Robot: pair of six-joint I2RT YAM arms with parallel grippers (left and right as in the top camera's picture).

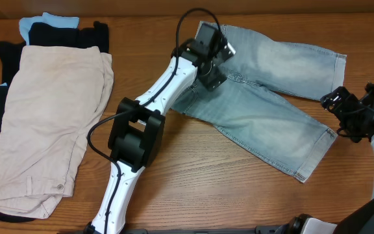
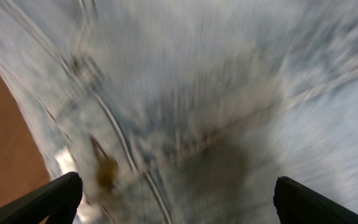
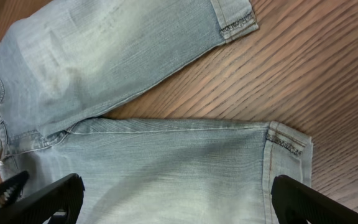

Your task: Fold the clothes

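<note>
The denim shorts (image 1: 265, 97) lie spread flat on the counter (image 1: 206, 175), right of centre, legs splayed with bare wood between the cuffed hems. The left gripper (image 1: 211, 57) hangs over the waist end, jaws apart with nothing between them; its arm crosses that end and hides the waistband from overhead, and its wrist view is blurred. The right gripper (image 1: 333, 101) sits by the hems, jaws apart and empty. Well apart on the left are beige shorts (image 1: 50, 123) stacked on a black garment (image 1: 12, 55) and a pale-blue garment (image 1: 44, 23).
</note>
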